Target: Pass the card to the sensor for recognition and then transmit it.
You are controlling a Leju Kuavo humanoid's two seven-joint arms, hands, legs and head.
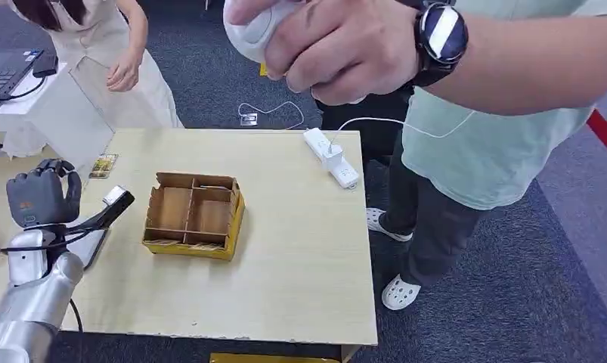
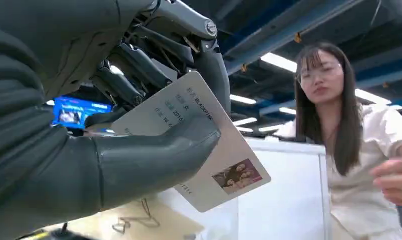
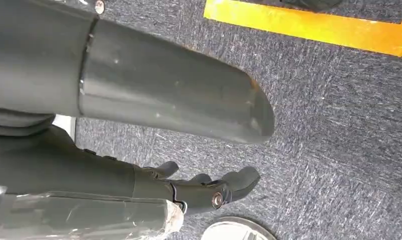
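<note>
A white card [image 2: 224, 167] with printed text and a small photo is pinched between the thumb and the fingers of my left hand [image 2: 138, 125]. In the head view my left hand [image 1: 39, 198] is raised over the table's left side, its back toward me. Just to its right is my left wrist camera on its black mount. My right hand [image 3: 198, 187] hangs over grey carpet with its thumb and fingers apart, holding nothing.
A compartmented cardboard box [image 1: 194, 215] sits mid-table [image 1: 300, 265]. Another card [image 1: 103, 165] lies at the far left, a white power strip [image 1: 332, 159] at the far edge. One person [image 1: 481, 113] stands at the right holding a white object; another person [image 1: 111, 53] is far left.
</note>
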